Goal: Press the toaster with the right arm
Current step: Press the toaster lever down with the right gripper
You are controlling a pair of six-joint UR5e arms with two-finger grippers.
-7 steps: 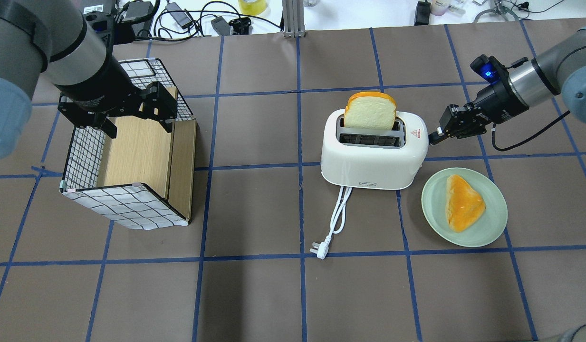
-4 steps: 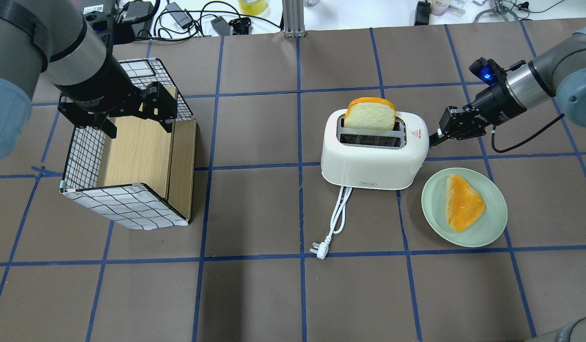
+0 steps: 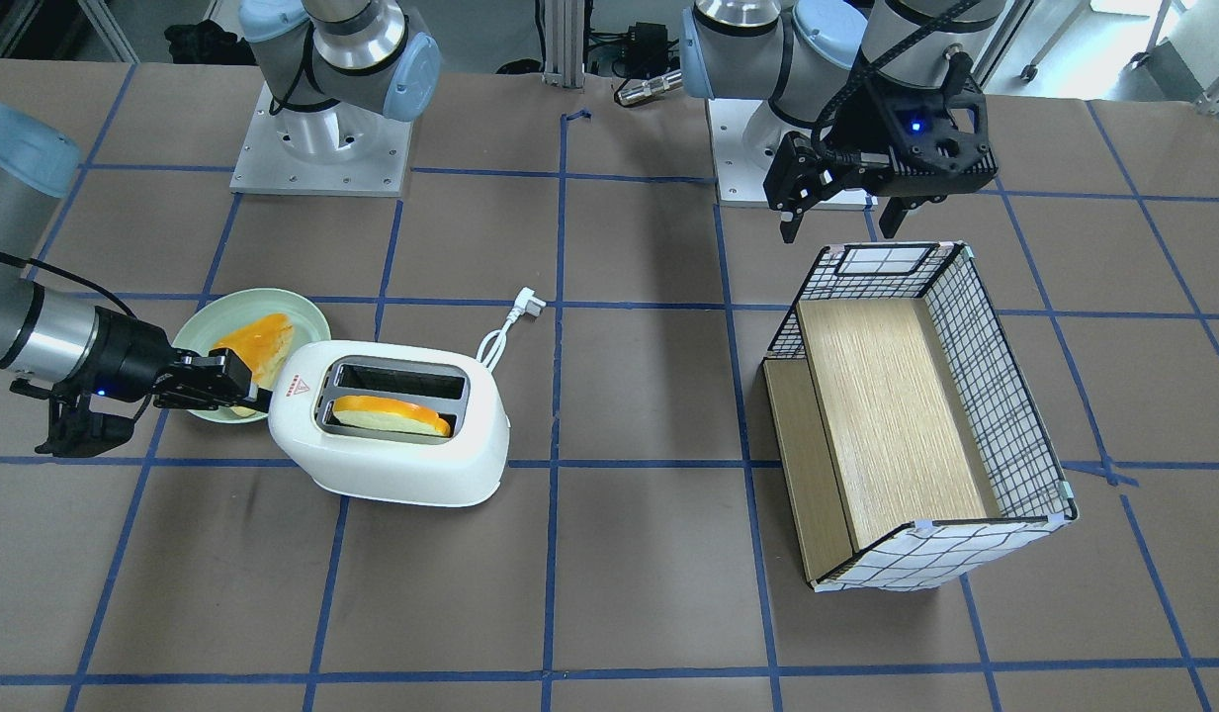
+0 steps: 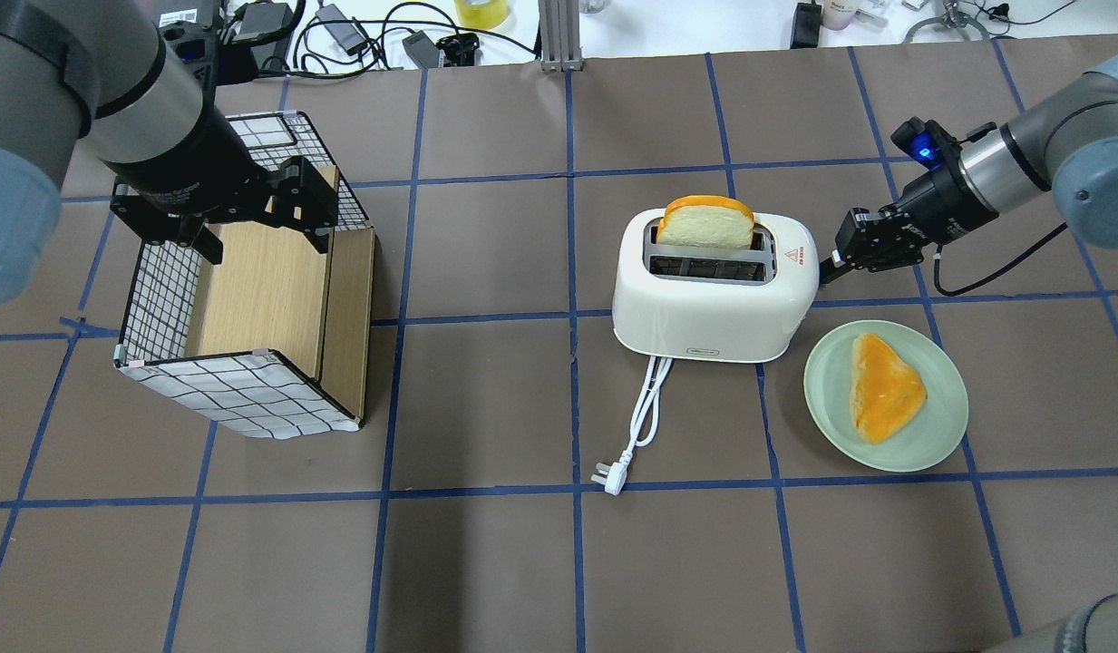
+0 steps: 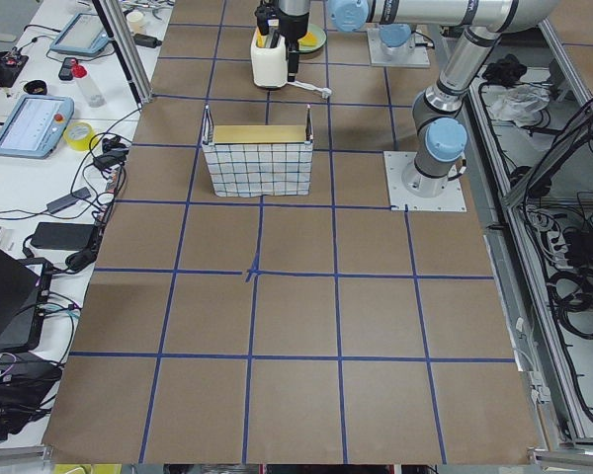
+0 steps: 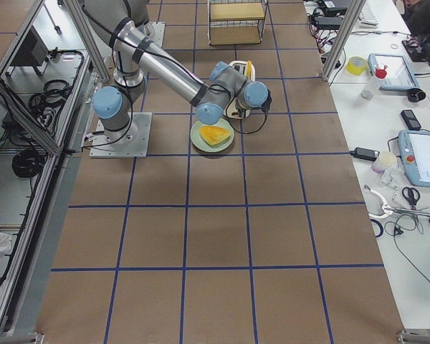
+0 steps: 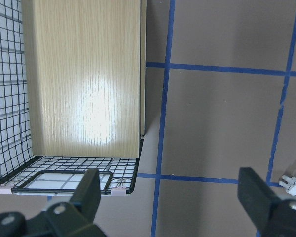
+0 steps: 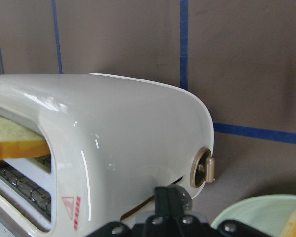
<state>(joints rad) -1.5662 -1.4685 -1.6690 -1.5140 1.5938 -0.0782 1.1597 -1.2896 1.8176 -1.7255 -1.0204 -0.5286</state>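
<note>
Brown table [image 3: 609,613] with a blue tape grid. From the front, the white toaster [image 3: 391,450] sits left of centre with a bread slice [image 3: 387,415] in one slot and a green plate [image 3: 307,314] just behind it. The right gripper [image 3: 258,399] has its fingers pinched together, with the tips touching the toaster's end. Overhead, the left gripper [image 4: 264,227] is spread wide above the grid-patterned box [image 4: 250,399], well away from the toaster. In the right wrist view, the closed tip sits against the toaster's end wall, just beside the small knob [image 8: 203,168].
</note>
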